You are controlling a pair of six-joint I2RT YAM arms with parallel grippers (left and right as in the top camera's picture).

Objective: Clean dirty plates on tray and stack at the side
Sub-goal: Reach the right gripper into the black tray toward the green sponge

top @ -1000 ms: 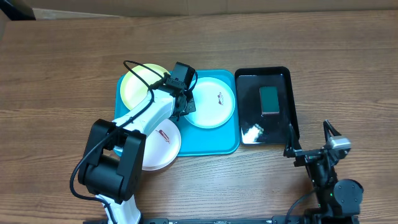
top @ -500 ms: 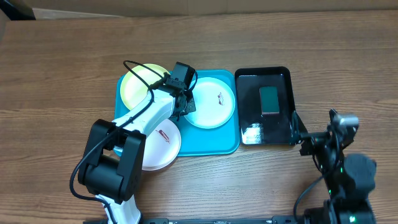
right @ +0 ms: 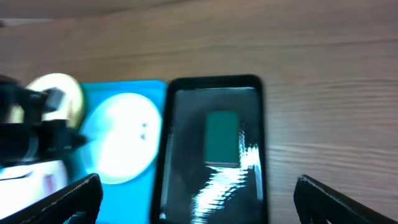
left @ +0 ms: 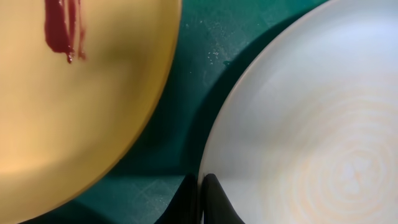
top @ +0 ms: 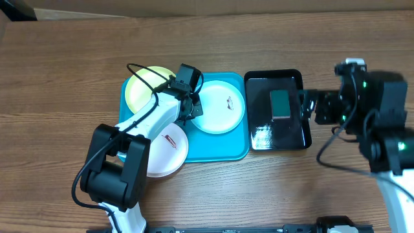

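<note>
On the turquoise tray (top: 226, 150), the pale blue plate (top: 220, 107) lies in the right half and the yellow-green plate (top: 143, 90) in the far left corner. The white plate (top: 169, 147) sits at the near left corner, overhanging the tray's edge onto the tabletop (top: 65, 77) (each plate bears a reddish smear). The left end effector (top: 191, 110) is pinched narrow on the pale blue plate's left rim. Just right of the turquoise tray sits a black tray (top: 259, 87) holding a green sponge (top: 279, 103). At that tray's right edge the right end effector (top: 306, 107) hangs spread wide, holding nothing.
</note>
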